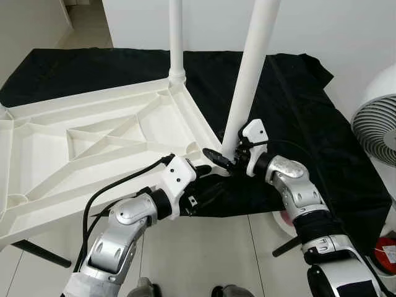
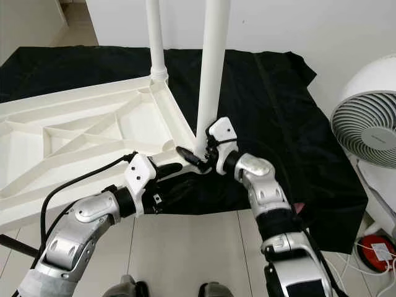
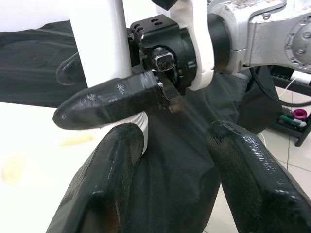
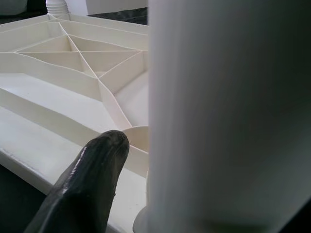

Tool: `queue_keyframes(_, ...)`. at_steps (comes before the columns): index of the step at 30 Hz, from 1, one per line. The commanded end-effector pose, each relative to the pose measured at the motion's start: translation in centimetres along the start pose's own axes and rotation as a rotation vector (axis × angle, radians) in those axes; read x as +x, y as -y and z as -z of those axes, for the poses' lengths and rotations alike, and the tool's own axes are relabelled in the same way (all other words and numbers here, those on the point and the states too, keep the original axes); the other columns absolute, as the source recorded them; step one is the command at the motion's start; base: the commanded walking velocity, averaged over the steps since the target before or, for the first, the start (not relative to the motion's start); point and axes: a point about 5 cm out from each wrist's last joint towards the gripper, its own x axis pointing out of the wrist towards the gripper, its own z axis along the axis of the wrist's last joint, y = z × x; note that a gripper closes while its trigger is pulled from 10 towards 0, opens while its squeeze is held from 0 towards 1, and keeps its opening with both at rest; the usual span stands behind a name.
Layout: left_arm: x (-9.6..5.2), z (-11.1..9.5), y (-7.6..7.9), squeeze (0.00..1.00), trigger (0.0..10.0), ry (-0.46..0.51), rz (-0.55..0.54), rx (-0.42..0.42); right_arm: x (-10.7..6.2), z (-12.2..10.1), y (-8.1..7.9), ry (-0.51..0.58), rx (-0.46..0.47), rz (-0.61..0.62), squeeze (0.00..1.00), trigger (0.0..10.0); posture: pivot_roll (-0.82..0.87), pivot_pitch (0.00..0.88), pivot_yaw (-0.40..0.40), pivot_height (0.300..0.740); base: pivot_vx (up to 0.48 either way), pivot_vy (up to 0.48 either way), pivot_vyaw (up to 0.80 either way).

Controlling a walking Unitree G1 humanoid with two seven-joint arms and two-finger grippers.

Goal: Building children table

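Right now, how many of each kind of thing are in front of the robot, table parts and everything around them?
White table legs: 3, two far legs, near leg
White tabletop, underside up: 1
Black cloth: 1
White fan: 1
Grippers: 2, left gripper, right gripper
Total: 8

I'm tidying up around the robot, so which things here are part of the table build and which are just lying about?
Part of the build:
upturned white tabletop
near table leg, right gripper shut on it
two far table legs
left gripper, beside that corner

Lying about:
black cloth
white fan
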Motion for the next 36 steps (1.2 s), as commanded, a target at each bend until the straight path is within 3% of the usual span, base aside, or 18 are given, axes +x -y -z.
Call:
queue_keyframes(1,0.1,-0.1,-0.2,0.00,10.0,0.000,-0.063,0.006,0.5,0.9,-0.7,-0.038,0.015,-0.063,0.00,0.0,-0.03,0.088,0.022,0.740,0.000,0.000,0.00)
queue_keyframes(11,0.1,-0.1,0.1,0.00,10.0,-0.002,-0.056,-0.002,0.0,1.7,-0.5,-0.042,0.032,-0.052,0.00,0.0,-0.03,0.100,0.025,0.740,0.000,0.000,0.00)
queue_keyframes(12,0.1,-0.1,0.1,0.00,10.0,-0.002,-0.053,-0.004,-0.2,1.8,-0.4,-0.050,0.033,-0.035,0.00,4.1,-0.04,0.106,0.028,0.740,0.000,0.000,0.00)
queue_keyframes(13,0.1,-0.1,0.1,0.00,10.0,-0.004,-0.051,-0.005,-0.3,1.9,-0.3,-0.056,0.028,-0.005,0.00,10.0,-0.04,0.106,0.028,0.740,0.000,0.000,0.00)
queue_keyframes(22,0.1,0.1,0.2,0.00,10.0,-0.007,-0.048,-0.007,-0.5,1.5,-0.3,-0.028,0.051,0.194,0.00,10.0,-0.04,0.109,0.025,0.740,0.000,0.000,0.00)
queue_keyframes(28,0.1,0.1,0.3,0.00,10.0,-0.006,-0.049,-0.010,-0.5,1.3,-1.6,-0.011,0.128,0.366,0.00,10.0,-0.04,0.105,0.013,0.740,0.000,0.000,0.00)
queue_keyframes(33,0.0,0.2,0.4,0.00,10.0,-0.007,-0.047,-0.010,-0.3,1.2,-3.3,-0.003,0.174,0.477,0.00,10.0,-0.04,0.103,0.007,0.740,0.000,0.000,0.00)
queue_keyframes(36,0.1,0.2,0.5,0.00,10.0,-0.008,-0.045,-0.012,-0.1,1.0,-4.9,-0.010,0.206,0.613,0.00,10.0,-0.04,0.103,0.003,0.740,0.000,0.000,0.00)
